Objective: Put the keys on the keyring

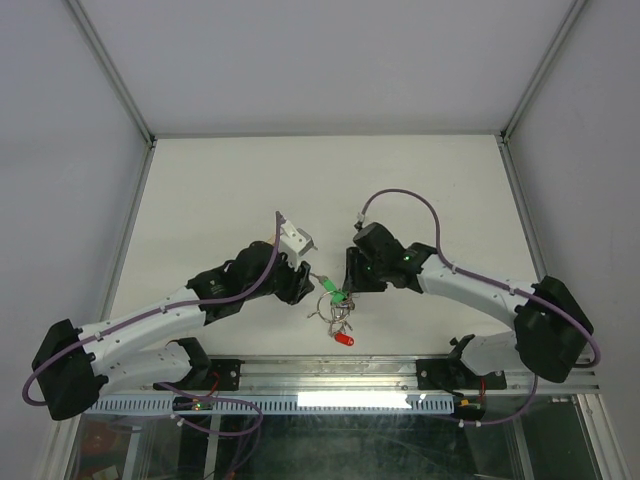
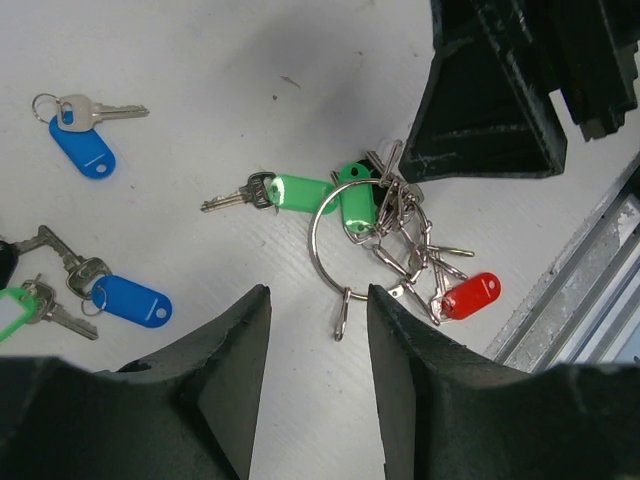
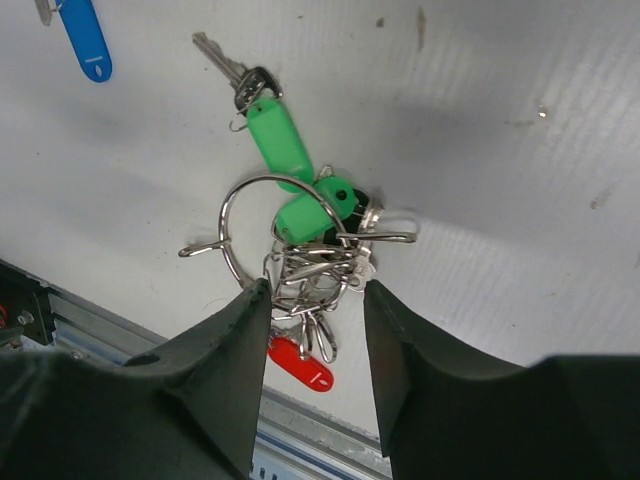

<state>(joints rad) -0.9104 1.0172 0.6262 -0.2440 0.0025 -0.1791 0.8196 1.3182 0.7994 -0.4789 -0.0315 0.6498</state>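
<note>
The keyring (image 1: 335, 303) lies on the white table near the front edge, between my two grippers. In the left wrist view its silver wire ring (image 2: 313, 242) carries a bunch of metal clips, a green tag (image 2: 353, 205) and a red tag (image 2: 470, 296). A green-tagged key (image 2: 290, 192) lies against the ring's far side. My left gripper (image 2: 318, 292) is open and empty, just short of the ring. My right gripper (image 3: 315, 287) is open, its jaws still above the clip bunch on the ring (image 3: 224, 235), not closed on it. The red tag (image 3: 298, 365) shows below.
Two blue-tagged keys (image 2: 82, 148) (image 2: 130, 300) and a green-outlined tag (image 2: 10, 310) lie loose to the left of the ring. The right gripper's black body (image 2: 510, 90) hangs close over the bunch. The metal rail (image 1: 330, 375) runs along the table's front edge.
</note>
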